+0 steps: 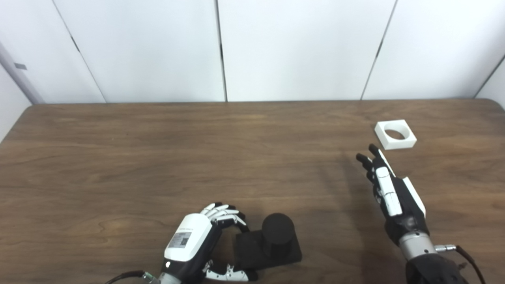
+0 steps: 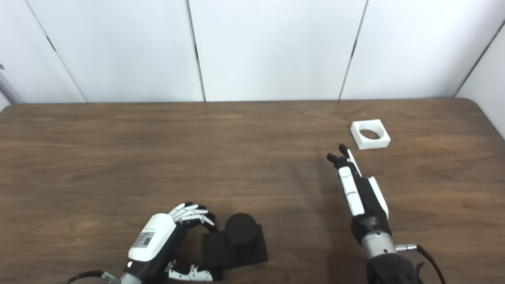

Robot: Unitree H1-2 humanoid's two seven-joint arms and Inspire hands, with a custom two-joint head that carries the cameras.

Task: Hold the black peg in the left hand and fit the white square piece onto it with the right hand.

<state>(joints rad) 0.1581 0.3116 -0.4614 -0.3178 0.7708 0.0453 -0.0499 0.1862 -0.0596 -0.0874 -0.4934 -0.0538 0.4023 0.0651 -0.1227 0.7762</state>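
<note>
The black peg (image 1: pixel 273 241), a short round post on a square base, stands near the front edge of the wooden table (image 1: pixel 197 150), and the left hand (image 1: pixel 205 240) curls around the base's left side, fingers at its far corner and thumb at its near one; whether it truly grips or only cups it, I cannot tell. The right hand (image 1: pixel 388 189) hovers flat and wide open, holding nothing, fingertips pointing at the white square piece (image 1: pixel 395 134), which lies flat, well off to the right, just beyond them. My worry is the reach: stiff, outstretched fingers could nudge the light piece farther away rather than close on it. Later, if the left hold is loose, the base may tilt and the round hole could catch on the post's rim.
</note>
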